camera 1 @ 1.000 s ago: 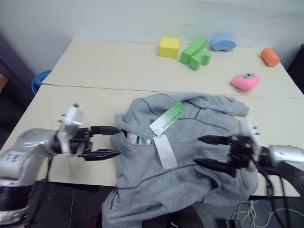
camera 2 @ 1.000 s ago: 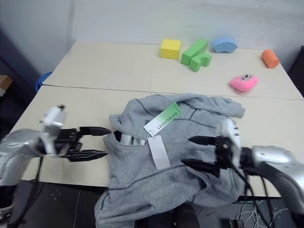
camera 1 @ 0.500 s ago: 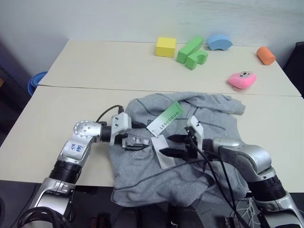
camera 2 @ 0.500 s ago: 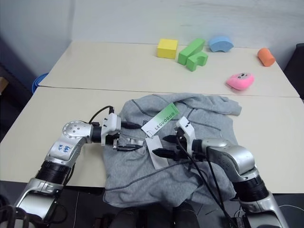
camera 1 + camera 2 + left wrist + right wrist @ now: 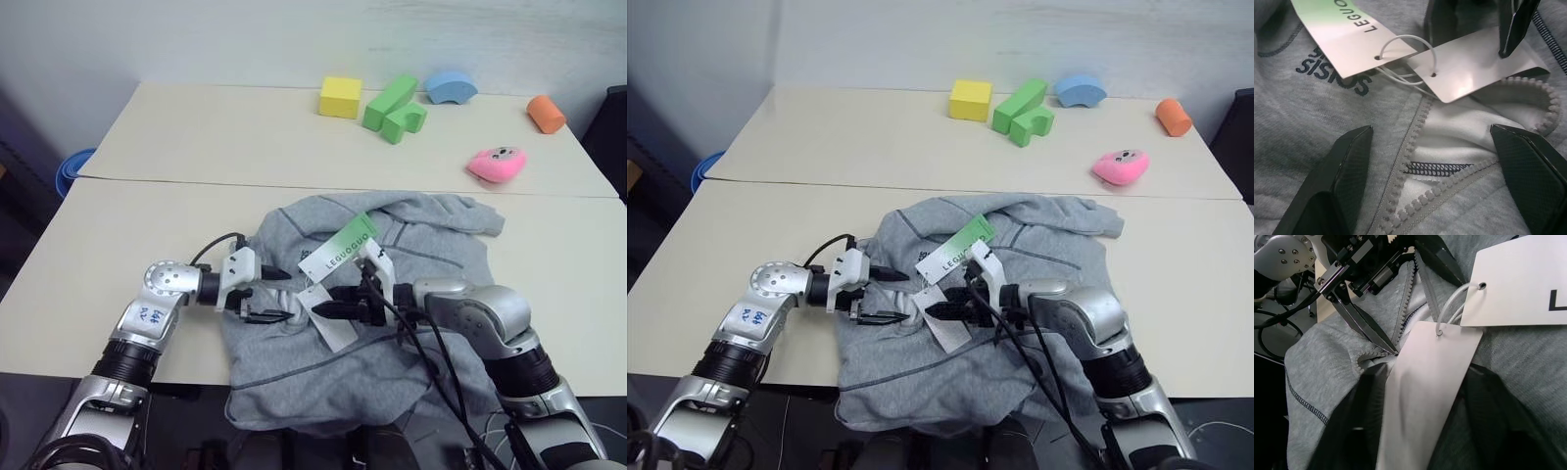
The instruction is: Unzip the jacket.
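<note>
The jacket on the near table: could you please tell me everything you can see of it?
The jacket is light heather-grey fleece with white lining, lying crumpled on the near table, its lower part hanging over the front edge. A small dark print marks the chest. Its zipper is parted at the collar. Two paper hang tags lie on it. The open left gripper straddles the collar opening; the right gripper straddles the white tag.

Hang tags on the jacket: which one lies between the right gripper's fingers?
The plain white tag, blank, lying lowest; the other tag is printed and green-ended, beyond the right gripper.
</note>
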